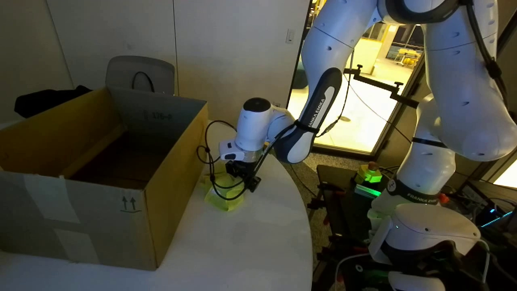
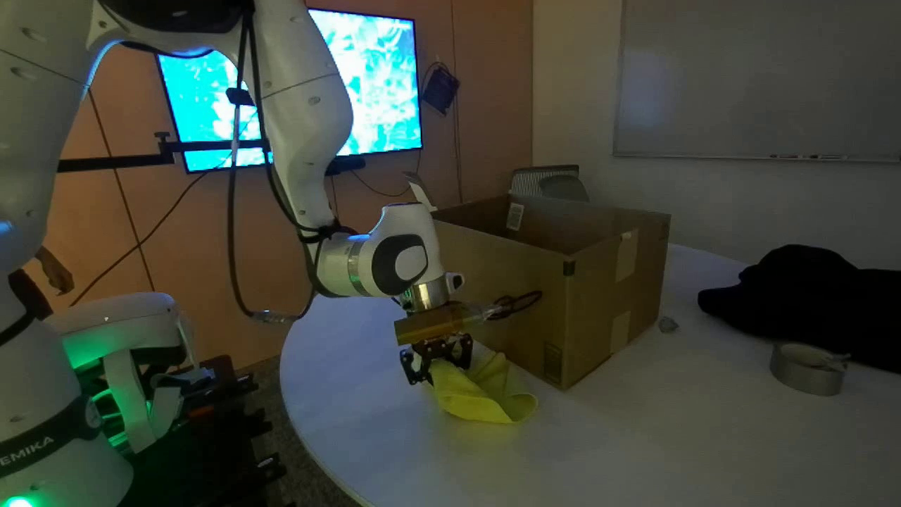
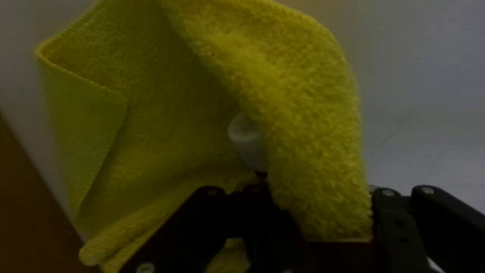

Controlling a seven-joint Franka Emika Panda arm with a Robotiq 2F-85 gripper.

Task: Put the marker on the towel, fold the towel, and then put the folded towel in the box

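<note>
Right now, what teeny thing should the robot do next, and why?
I'd probably close the jaws gently on the towel: in the wrist view, its turned-over flap lies between the open jaws, and the marker is only partly hidden, so the fold looks unfinished.

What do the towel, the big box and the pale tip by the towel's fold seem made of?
The towel: soft fabric, probably terry or microfibre; its surface is fuzzy and matt. The box: dull cardboard, judging by its brown colour and printed arrows. The pale tip: perhaps plastic; it looks smooth, but blur leaves that open.
</note>
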